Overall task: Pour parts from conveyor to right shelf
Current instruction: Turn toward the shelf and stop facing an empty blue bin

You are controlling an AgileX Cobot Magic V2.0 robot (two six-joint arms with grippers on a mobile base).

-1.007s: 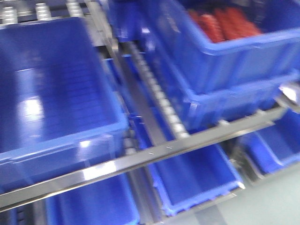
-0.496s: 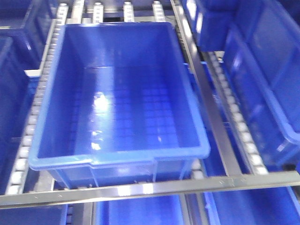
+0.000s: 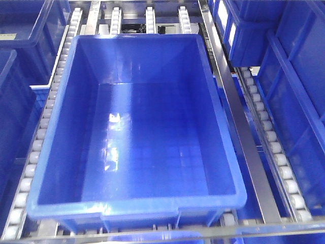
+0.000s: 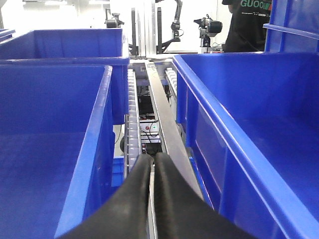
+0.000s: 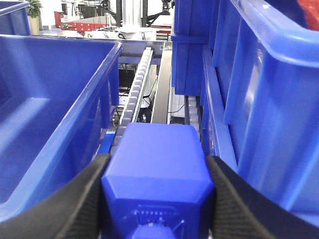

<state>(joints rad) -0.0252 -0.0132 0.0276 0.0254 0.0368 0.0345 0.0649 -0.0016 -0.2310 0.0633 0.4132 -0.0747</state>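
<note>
The front camera looks steeply down, close, into a blue bin on the right shelf. Both wrist cameras sit low between bins, facing along roller rails all views share.

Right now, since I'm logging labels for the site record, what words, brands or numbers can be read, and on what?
"GUOO": green letters on a person's black shirt, left wrist view; the word is cut off at the right.
Blue bin and blue part: no lettering shows.
Red equipment far behind, right wrist view: any marking is too small to read.
</note>
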